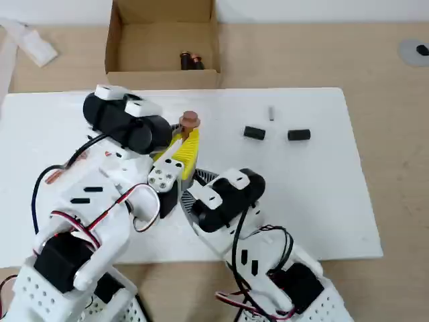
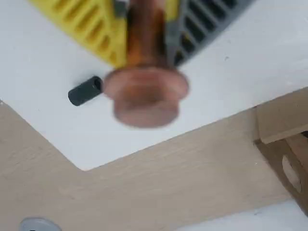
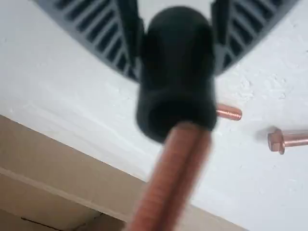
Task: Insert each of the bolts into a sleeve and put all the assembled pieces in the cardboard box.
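Note:
My left gripper (image 1: 187, 137), with its yellow finger, is shut on a copper bolt (image 1: 190, 121) above the white mat. In the left wrist view the bolt's flanged head (image 2: 144, 94) sticks out past the left gripper (image 2: 144, 33). My right gripper (image 3: 175, 29) is shut on a black sleeve (image 3: 175, 82), low under the left arm. The bolt's threaded shank (image 3: 168, 178) meets the sleeve's open end. Two loose black sleeves (image 1: 254, 133) (image 1: 299, 135) lie on the mat to the right. The cardboard box (image 1: 120, 40) at the back holds assembled pieces (image 1: 190, 61).
The white mat (image 1: 315, 201) covers the table's middle. Another bolt (image 3: 288, 140) and a threaded tip (image 3: 229, 113) lie on it near the right gripper. A small grey piece (image 1: 271, 113) lies by the loose sleeves. One sleeve (image 2: 85, 91) lies beyond the bolt head.

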Controlling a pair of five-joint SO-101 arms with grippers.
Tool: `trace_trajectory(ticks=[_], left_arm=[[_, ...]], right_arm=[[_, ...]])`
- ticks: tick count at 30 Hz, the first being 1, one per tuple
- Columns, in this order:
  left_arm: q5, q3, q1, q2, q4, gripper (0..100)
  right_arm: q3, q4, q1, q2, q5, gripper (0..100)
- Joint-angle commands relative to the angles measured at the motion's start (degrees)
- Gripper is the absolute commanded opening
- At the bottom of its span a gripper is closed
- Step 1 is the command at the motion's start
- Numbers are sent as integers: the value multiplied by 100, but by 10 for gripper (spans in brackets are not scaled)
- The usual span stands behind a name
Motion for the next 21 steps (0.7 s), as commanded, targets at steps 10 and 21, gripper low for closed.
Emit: trace_trajectory(ticks=[10,21], left_arm=[[9,818,-70,-1068,-53,6],[79,730,176,-1165,299,6]], right_arm=[[-22,-149,-66,-505,-18,9],[-22,-149,-57,-505,-18,9]])
